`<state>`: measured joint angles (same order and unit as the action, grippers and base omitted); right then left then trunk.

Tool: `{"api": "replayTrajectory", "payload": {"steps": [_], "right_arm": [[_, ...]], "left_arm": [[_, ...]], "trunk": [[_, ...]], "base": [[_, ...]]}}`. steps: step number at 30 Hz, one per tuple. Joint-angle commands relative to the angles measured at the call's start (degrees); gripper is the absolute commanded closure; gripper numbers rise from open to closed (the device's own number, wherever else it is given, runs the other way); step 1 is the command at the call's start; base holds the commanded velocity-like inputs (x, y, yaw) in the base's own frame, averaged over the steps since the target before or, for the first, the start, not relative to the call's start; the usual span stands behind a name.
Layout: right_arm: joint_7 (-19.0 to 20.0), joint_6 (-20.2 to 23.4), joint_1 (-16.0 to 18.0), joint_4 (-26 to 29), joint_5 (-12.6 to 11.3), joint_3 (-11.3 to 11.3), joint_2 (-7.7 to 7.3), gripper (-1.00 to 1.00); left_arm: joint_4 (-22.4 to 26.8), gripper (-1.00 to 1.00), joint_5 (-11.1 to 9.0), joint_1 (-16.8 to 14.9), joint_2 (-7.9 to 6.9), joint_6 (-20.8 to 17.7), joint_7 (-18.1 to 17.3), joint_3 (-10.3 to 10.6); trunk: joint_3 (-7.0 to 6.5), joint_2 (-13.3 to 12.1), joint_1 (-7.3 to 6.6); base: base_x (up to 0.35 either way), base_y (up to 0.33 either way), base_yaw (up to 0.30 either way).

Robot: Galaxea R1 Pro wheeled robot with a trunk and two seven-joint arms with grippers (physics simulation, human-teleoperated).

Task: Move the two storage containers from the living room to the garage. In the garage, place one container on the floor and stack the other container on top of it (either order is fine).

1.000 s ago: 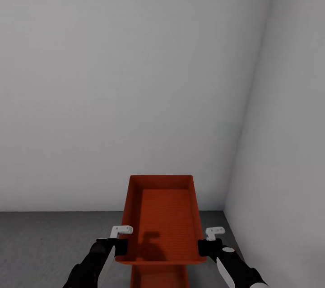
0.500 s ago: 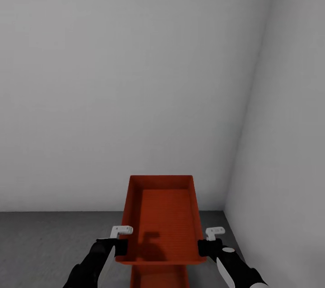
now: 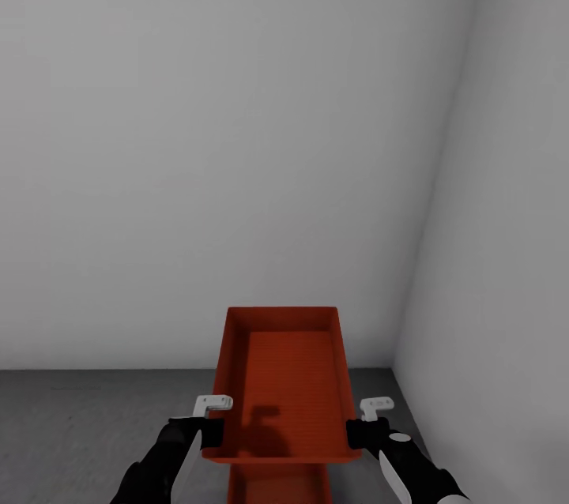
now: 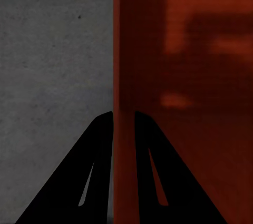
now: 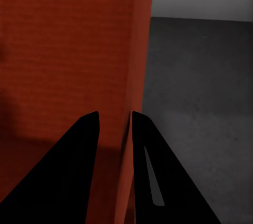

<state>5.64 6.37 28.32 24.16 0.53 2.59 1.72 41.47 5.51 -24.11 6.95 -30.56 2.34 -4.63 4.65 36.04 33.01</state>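
An open red-orange storage container (image 3: 288,378) hangs lengthwise in front of me in the garage, held by both long walls. My left gripper (image 3: 212,429) is shut on its left wall and my right gripper (image 3: 356,431) on its right wall. Directly below it, at the picture's lower edge, part of the other storage container (image 3: 276,486) shows; whether the two touch I cannot tell. In the left wrist view the gripper (image 4: 123,114) pinches the thin red wall (image 4: 118,50) over the concrete floor (image 4: 52,66). The right wrist view has the gripper (image 5: 115,114) astride the container's wall (image 5: 139,50).
A pale grey wall (image 3: 237,133) stands just beyond the containers and meets a side wall (image 3: 506,251) at the right, forming a corner. Dark grey floor (image 3: 79,425) stretches open to the left; only a narrow strip lies to the right.
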Motion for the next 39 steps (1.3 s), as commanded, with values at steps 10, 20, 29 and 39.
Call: {"api": "replayTrajectory", "payload": {"steps": [10, 20, 29, 39], "right_arm": [[0.16, 0.38, -0.02, -0.08, -0.45, 1.54, 1.71, 1.00], [0.16, 0.37, -0.02, -0.08, -0.44, 1.54, 1.71, 1.00], [0.14, 0.35, -0.02, -0.08, -0.39, 1.54, 1.71, 1.00], [0.15, 0.33, -0.02, -0.08, -0.36, 1.54, 1.71, 1.00]], "left_arm": [[0.17, 1.00, -1.03, -0.06, 0.61, 4.28, 0.12, 0.33], [0.17, 1.00, -1.03, -0.06, 0.61, 4.28, 0.12, 0.33], [0.18, 1.00, -1.03, -0.06, 0.61, 4.28, 0.12, 0.33], [0.16, 1.00, -1.03, -0.06, 0.61, 4.28, 0.12, 0.33]], "trunk": [[2.69, 4.13, 2.22], [5.40, 8.14, 4.42], [7.84, 11.75, 6.39], [10.56, 15.76, 8.59]], "base": [[0.000, 0.000, 0.000], [0.000, 0.000, 0.000], [0.000, 0.000, -0.003], [0.000, 0.000, -0.008]]}}
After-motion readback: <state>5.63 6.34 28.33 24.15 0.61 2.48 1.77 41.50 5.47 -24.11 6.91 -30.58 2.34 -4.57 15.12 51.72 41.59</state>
